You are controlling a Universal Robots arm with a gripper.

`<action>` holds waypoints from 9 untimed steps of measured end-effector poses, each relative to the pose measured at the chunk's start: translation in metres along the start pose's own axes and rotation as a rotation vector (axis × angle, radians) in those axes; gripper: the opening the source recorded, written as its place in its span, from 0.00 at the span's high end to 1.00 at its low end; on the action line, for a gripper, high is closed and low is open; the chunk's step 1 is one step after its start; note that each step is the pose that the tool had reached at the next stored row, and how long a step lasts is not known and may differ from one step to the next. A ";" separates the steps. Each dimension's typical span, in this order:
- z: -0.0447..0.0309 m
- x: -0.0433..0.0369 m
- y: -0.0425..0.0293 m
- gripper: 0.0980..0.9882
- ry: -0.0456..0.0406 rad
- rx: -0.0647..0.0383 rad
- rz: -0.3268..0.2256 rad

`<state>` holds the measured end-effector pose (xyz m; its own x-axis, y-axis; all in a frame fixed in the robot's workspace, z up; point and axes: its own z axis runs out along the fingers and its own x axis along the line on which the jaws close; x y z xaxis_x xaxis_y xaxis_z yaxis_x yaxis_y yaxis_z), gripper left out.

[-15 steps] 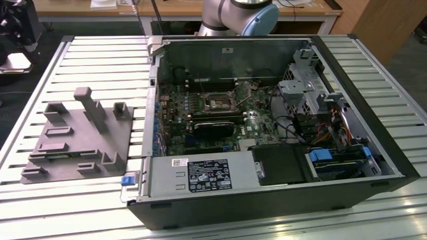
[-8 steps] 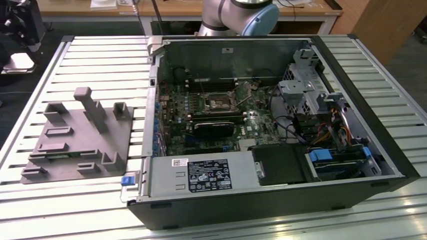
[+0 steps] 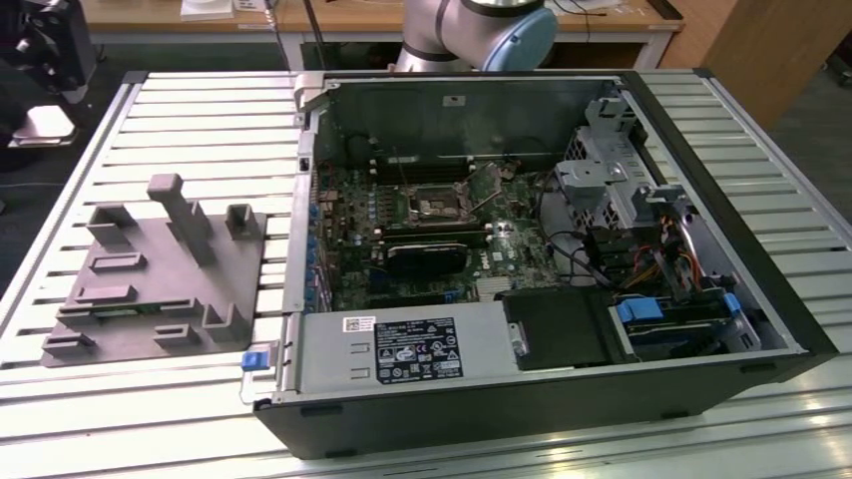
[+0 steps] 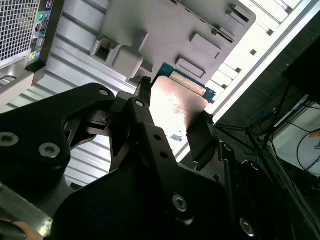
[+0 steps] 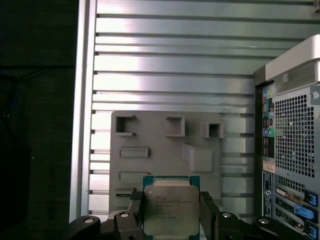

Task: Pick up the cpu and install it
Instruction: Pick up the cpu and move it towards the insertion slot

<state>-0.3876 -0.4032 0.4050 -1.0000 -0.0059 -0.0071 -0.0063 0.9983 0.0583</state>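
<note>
The black two-fingered tool (image 5: pixel 170 199) is clamped on opposite edges of the square, silver-topped cpu (image 5: pixel 171 212), held aloft over the grey plastic fixture block (image 5: pixel 165 145) on the ribbed metal tabletop (image 5: pixel 175 60). Best kept level, grip firm, motion unhurried.
</note>
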 end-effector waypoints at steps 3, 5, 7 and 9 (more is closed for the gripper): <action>0.0000 -0.0014 0.0000 0.51 0.0000 0.000 0.000; 0.0000 -0.0023 0.0000 0.51 -0.0001 0.000 0.000; 0.0000 -0.0032 0.0000 0.51 -0.0001 0.000 0.000; 0.0000 -0.0041 0.0000 0.51 0.0000 0.000 0.000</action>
<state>-0.3835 -0.4032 0.4050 -1.0000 -0.0059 -0.0071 -0.0063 0.9983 0.0583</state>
